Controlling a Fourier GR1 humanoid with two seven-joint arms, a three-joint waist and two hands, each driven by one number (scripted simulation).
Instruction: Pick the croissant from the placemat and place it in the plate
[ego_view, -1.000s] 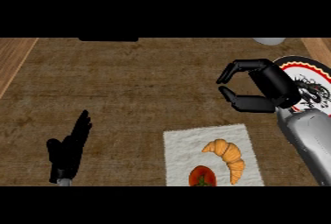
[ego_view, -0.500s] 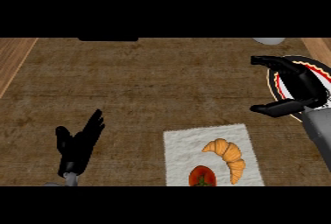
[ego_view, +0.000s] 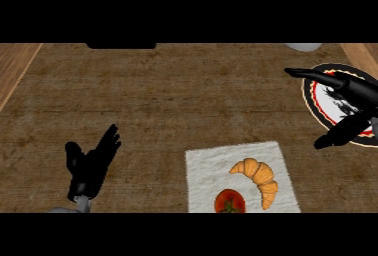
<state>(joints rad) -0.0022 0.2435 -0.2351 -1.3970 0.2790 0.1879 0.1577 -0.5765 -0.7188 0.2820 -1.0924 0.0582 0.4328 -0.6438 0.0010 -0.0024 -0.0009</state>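
Brown wooden counter (ego_view: 162, 100). Golden, curved croissant (ego_view: 260, 179) lay on white placemat (ego_view: 214, 165) at near edge, beside tomato (ego_view: 229, 202). Right hand (ego_view: 347, 100), fingers spread, over plate (ego_view: 319, 107) at right edge. Left hand (ego_view: 90, 167) rested, fingers straight.

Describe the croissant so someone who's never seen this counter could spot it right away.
Start at the pale placemat at the near edge of the brown counter, just right of centre. Two things lie on it: the croissant is the golden, ridged crescent on the mat's right side, while its neighbour is a round red tomato.
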